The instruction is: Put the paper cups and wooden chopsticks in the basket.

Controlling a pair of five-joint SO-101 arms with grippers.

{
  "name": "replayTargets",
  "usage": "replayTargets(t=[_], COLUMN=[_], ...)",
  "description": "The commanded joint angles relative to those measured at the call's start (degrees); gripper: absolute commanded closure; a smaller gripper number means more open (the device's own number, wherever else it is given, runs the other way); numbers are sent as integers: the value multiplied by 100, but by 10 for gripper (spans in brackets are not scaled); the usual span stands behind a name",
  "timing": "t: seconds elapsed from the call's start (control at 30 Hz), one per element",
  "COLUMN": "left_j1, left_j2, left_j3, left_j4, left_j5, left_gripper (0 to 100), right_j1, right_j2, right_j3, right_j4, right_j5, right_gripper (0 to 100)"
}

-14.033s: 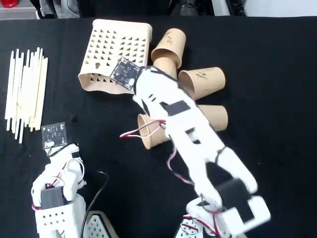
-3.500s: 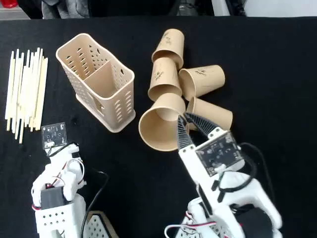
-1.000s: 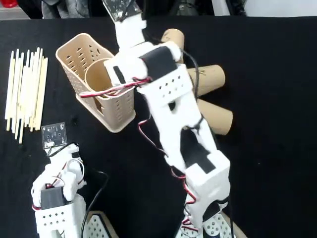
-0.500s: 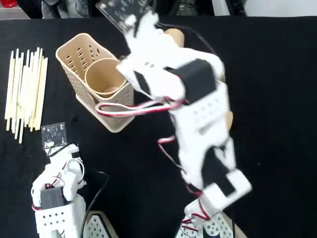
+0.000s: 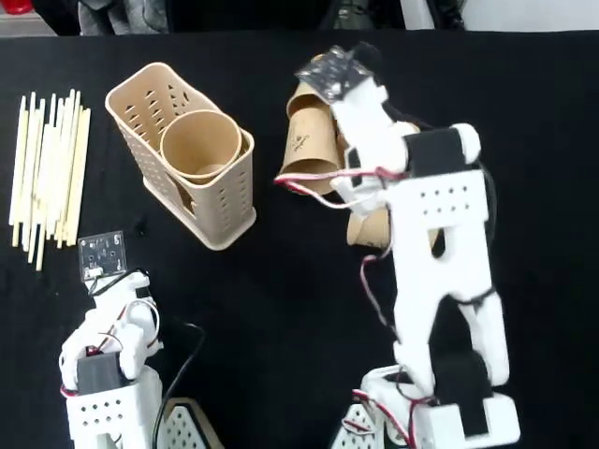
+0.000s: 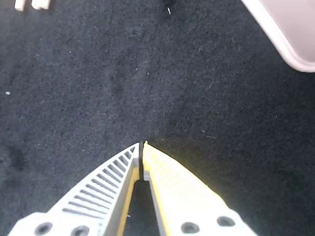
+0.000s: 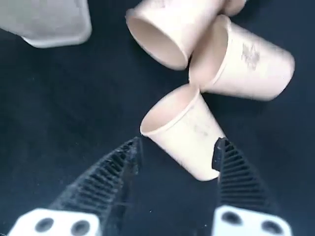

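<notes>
The black table (image 5: 524, 140) spreads across my whole high view. The right arm (image 5: 440, 243) is the biggest thing on it, stretched from its base at the near edge out over the cluster of loose cups. The basket (image 5: 220, 210) stands upright left of that cluster, well apart from it, with a divider inside. One paper cup (image 5: 198, 142) sits mouth-up in the compartment nearer the arms. The left arm (image 5: 108, 365) is folded low at the near left corner.

Through the right wrist camera I count four loose paper cups lying on their sides. The upper cup (image 7: 170, 29) and the side cup (image 7: 251, 61) touch at their rims. The nearest cup (image 7: 184, 132) lies just below them. The right gripper (image 7: 177, 145) has its fingers spread wide, one on each side of that nearest cup. Neither finger touches it. A corner of the basket (image 7: 47, 22) shows at the edge of this view.

The wooden chopsticks (image 5: 47, 168) lie in a loose bundle at the far left of the table, beside the basket but apart from it.

The left gripper (image 6: 142, 145) has its fingertips pressed together over bare cloth, with nothing between them.
</notes>
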Motion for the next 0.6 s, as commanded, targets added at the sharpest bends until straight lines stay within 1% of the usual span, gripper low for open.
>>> replayTargets(t=[0.0,0.23,0.47,0.57], left_j1=[57,57,57,57], left_j2=[-9,-9,-9,-9], left_j3=[92,92,92,92], left_j4=[26,26,26,26], left_j5=[44,44,44,44], left_gripper=[970,970,970,970], right_j1=[281,774,809,800], right_j2=[338,1358,1877,1877], right_j3=[198,171,198,198], right_j4=[-404,-1213,-1248,-1248], right_j5=[35,35,9,-220], right_gripper=[756,756,756,757])
